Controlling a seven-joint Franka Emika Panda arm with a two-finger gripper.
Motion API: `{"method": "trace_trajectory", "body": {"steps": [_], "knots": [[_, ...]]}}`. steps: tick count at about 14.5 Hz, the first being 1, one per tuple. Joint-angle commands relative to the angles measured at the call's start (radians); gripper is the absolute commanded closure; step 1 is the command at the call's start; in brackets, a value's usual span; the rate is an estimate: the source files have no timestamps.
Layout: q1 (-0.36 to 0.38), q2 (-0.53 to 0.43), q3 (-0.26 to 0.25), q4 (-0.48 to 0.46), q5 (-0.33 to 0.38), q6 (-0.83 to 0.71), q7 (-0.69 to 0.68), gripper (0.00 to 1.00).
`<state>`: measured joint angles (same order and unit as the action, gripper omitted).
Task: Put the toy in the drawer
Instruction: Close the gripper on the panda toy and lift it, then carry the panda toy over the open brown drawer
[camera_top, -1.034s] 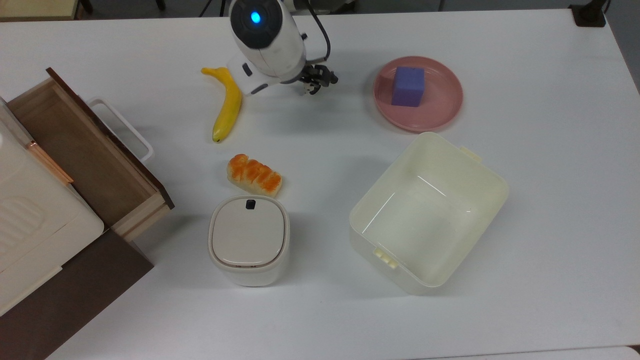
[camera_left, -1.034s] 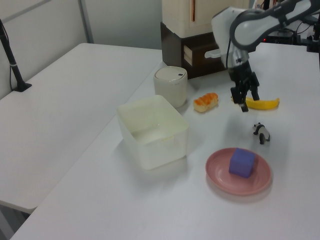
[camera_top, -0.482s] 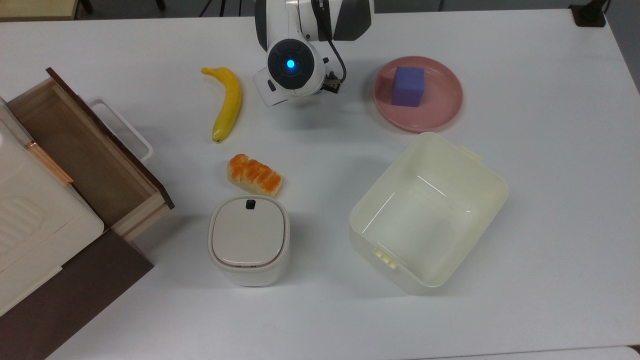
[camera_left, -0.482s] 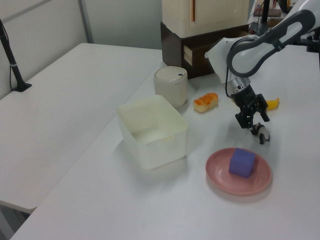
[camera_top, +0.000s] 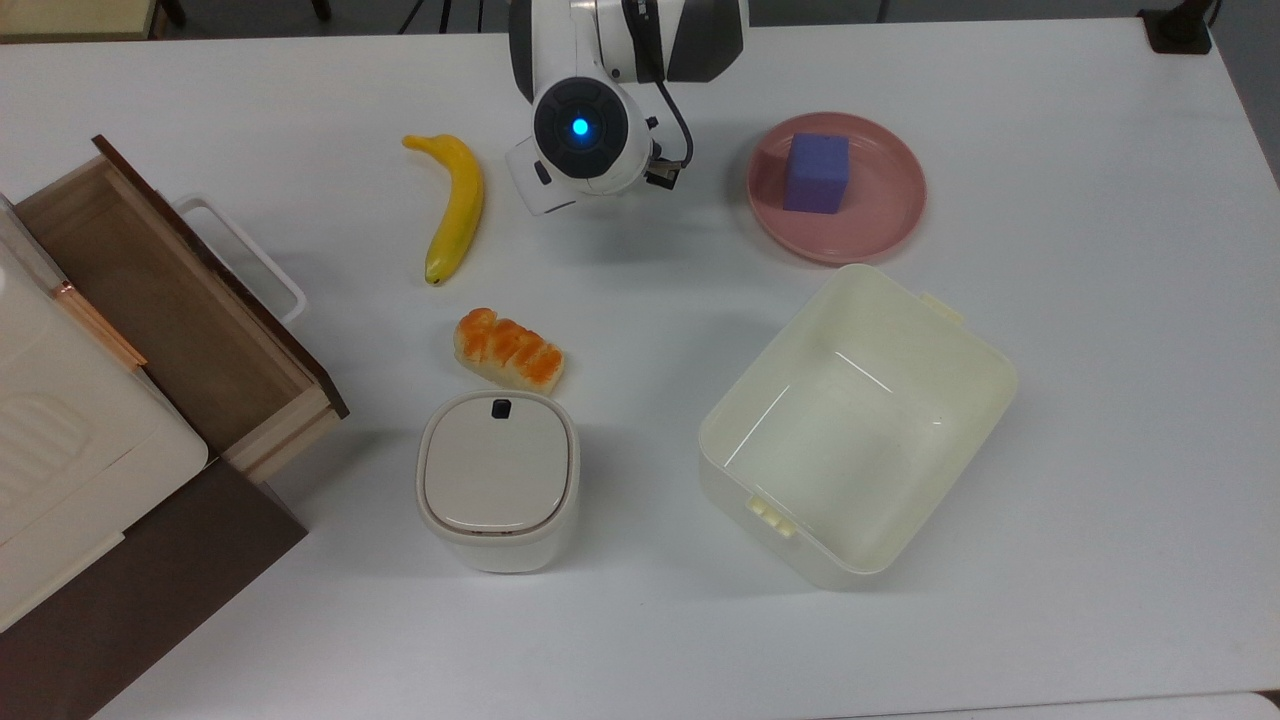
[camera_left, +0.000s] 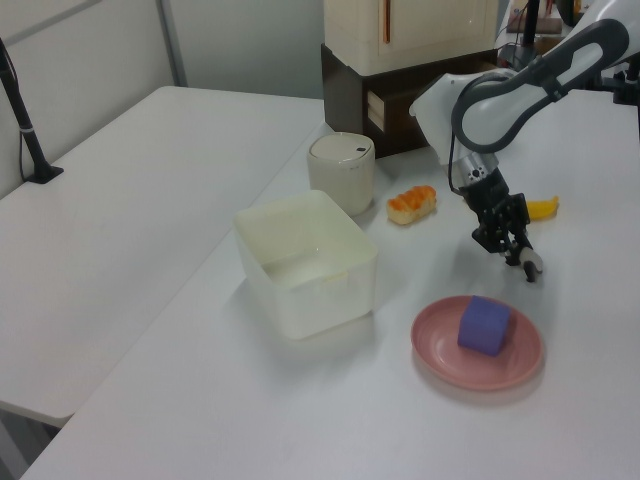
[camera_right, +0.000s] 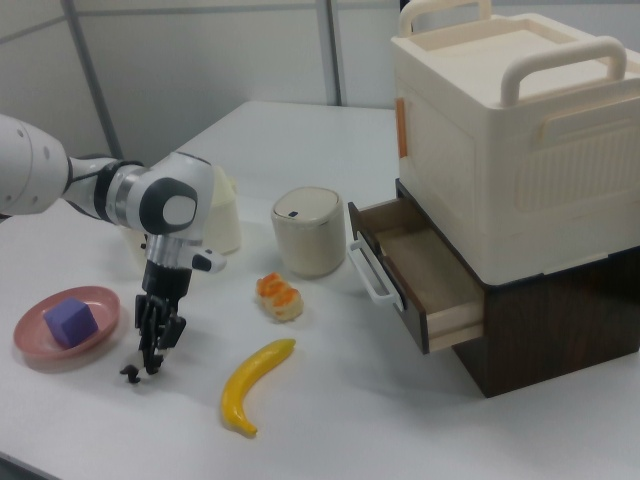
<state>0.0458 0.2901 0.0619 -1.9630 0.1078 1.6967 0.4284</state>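
1. End effector (camera_left: 512, 255) low over the surface (camera_top: 1100, 400), fingers around the toy (camera_left: 528, 264); whether clamped, cannot tell.
2. Toy on the surface, between banana (camera_top: 455, 208) and plate (camera_top: 880, 215) in the top view.
3. Drawer (camera_top: 160, 300) open at the top view's left.

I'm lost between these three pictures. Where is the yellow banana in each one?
Top view: the banana lies upper left of centre, running top to bottom.
Left view: at the right edge, a short yellow piece showing past the robot arm.
Right view: low in the middle, lying on a slant.
Shared landmark: the orange bread loaf, the banana's near neighbour on the table in every view.
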Motion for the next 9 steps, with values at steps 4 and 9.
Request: {"method": "trace_trajectory", "body": {"steps": [4, 9], "knots": [[-0.014, -0.042, -0.002, 0.226, -0.032, -0.043, -0.123, 0.83], [-0.061, -0.043, -0.005, 0.409, -0.152, -0.037, -0.226, 0.82]]}}
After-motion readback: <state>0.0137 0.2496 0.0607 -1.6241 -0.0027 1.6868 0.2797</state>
